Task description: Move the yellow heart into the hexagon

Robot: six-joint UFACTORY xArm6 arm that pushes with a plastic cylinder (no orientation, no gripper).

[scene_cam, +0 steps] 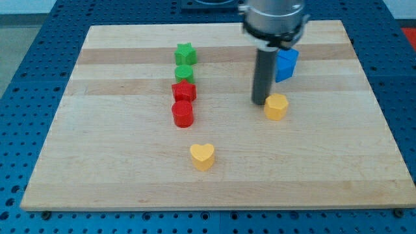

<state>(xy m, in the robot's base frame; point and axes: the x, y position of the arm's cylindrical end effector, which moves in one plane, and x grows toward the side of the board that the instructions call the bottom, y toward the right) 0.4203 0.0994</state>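
My tip [260, 102] rests on the tabletop [97, 162] just left of the yellow hexagon [276, 106], grasping nothing; the yellow heart [202, 156] lies well below-left of that hexagon.

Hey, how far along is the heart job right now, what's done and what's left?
Nothing looks done yet: the yellow heart sits alone near the view's bottom, well apart from the yellow hexagon. In hand: my tip rests right beside the hexagon, on its left in the view, far from the heart. Left: get behind the heart and push it up and to the view's right to the hexagon.
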